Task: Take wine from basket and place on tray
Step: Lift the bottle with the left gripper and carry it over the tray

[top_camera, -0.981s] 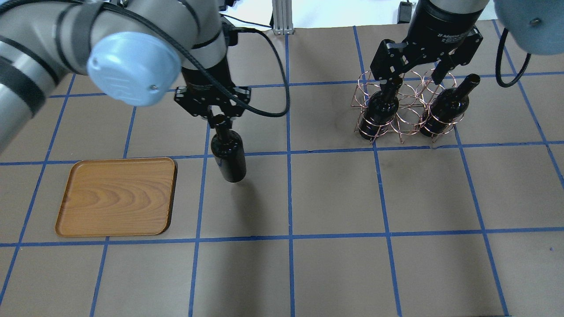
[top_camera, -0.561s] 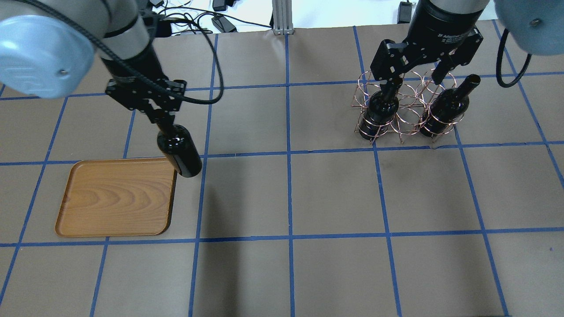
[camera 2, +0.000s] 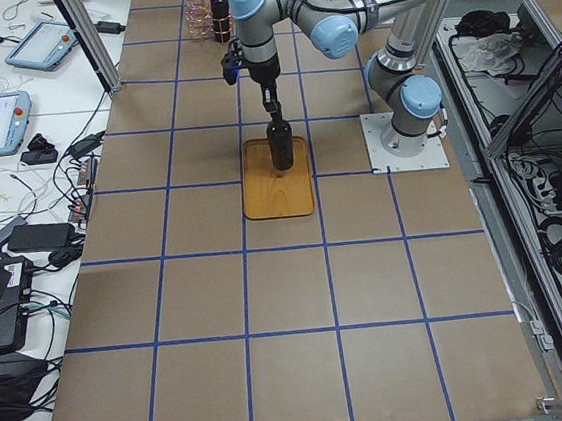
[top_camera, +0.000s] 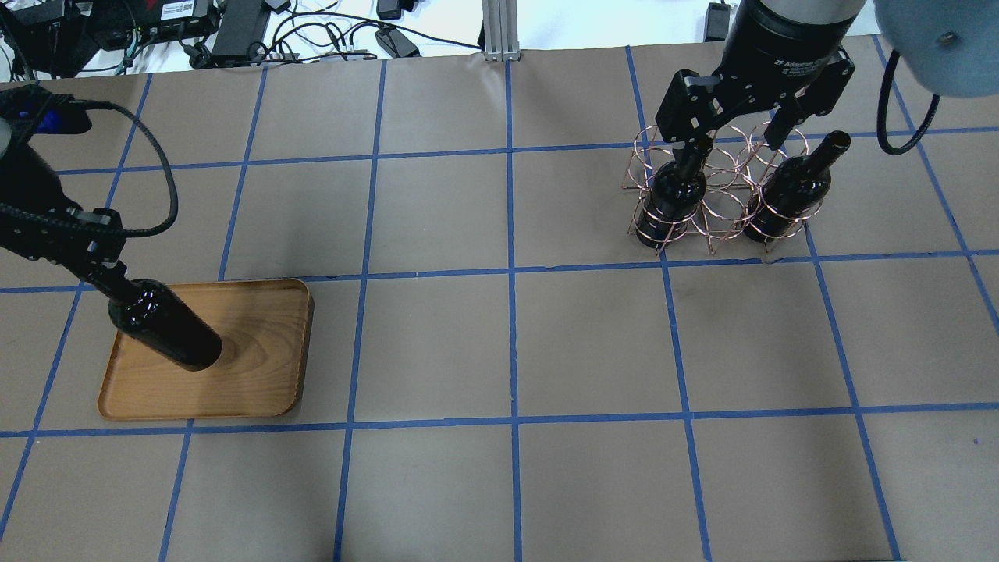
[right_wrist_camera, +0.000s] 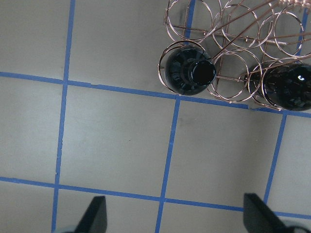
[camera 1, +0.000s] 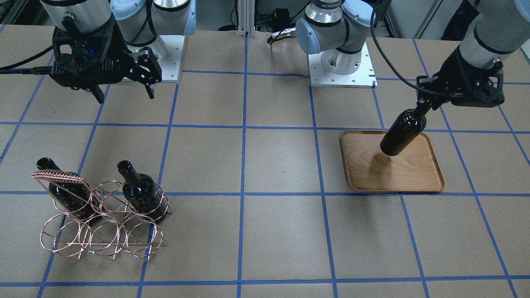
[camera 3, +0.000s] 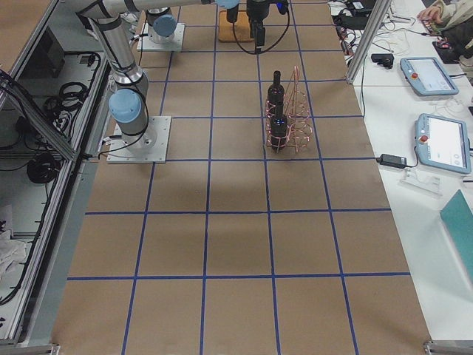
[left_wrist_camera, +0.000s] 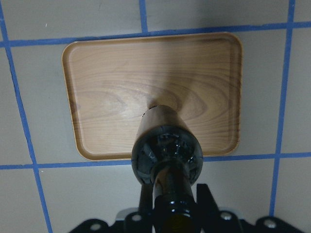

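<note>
My left gripper (top_camera: 103, 275) is shut on the neck of a dark glossy wine bottle (top_camera: 168, 334) and holds it upright over the wooden tray (top_camera: 254, 367), just above its left part. The front view shows the same gripper (camera 1: 425, 106), bottle (camera 1: 401, 134) and tray (camera 1: 408, 176). In the left wrist view the bottle (left_wrist_camera: 165, 148) hangs over the tray's (left_wrist_camera: 112, 82) near half. My right gripper (top_camera: 734, 134) is open and empty above the copper wire basket (top_camera: 722, 204), which holds two more bottles (top_camera: 675, 195) (top_camera: 788, 191).
Cables and power boxes (top_camera: 312, 31) lie beyond the far table edge beside an aluminium post (top_camera: 499, 31). The arm bases (camera 1: 341, 62) stand at the robot's side. Blue tape lines grid the brown table (top_camera: 507, 351).
My left arm has carried the bottle leftwards from the table's middle to over the tray. The right gripper and the basket have not moved.
</note>
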